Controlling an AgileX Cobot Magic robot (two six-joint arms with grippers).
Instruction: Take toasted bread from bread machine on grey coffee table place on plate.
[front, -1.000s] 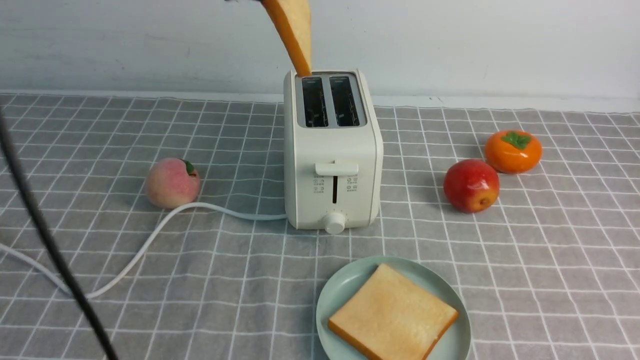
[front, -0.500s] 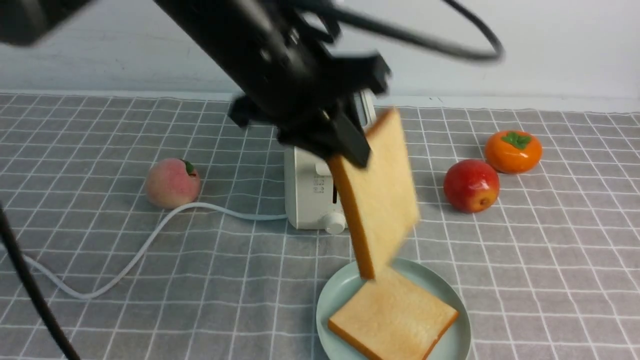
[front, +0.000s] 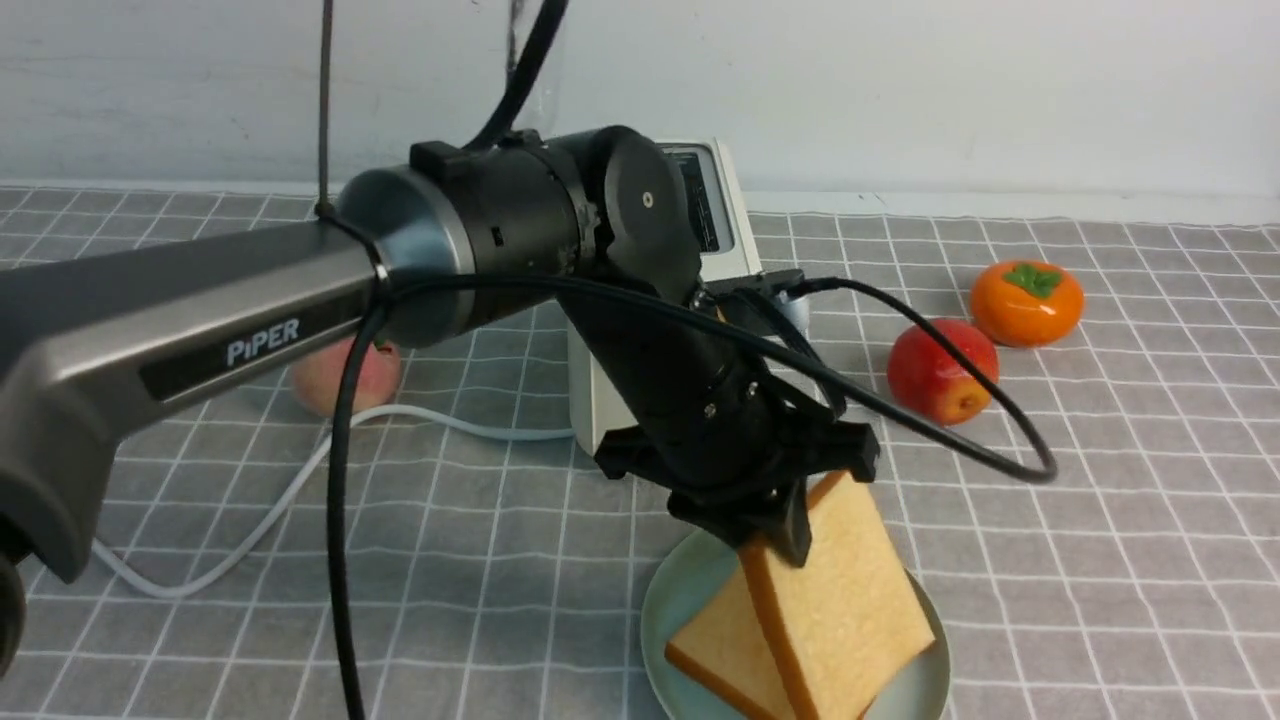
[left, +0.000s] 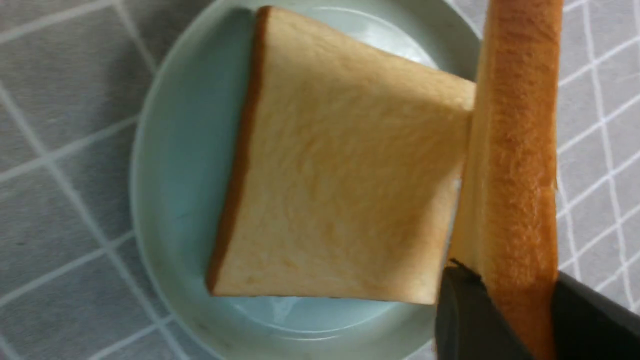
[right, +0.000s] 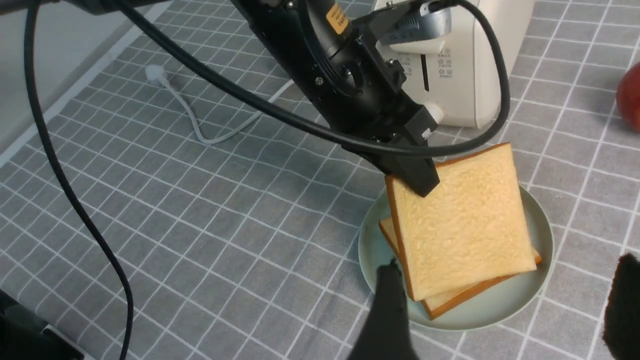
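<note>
Toasted bread (front: 850, 600) over plate (front: 672, 592); "PiPER" on left arm (front: 150, 300)

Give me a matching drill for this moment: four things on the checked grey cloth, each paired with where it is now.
1. tilted golden toast slice
2. flat golden toast slice
3. shiny red apple
4. cream-white boxy toaster

A. beside the orange persimmon
B. lying on the round mint-green plate
C. partly hidden behind the left arm
D. held at a corner by the left gripper

Pairs: 1-D, 2-B, 3-A, 4-C
</note>
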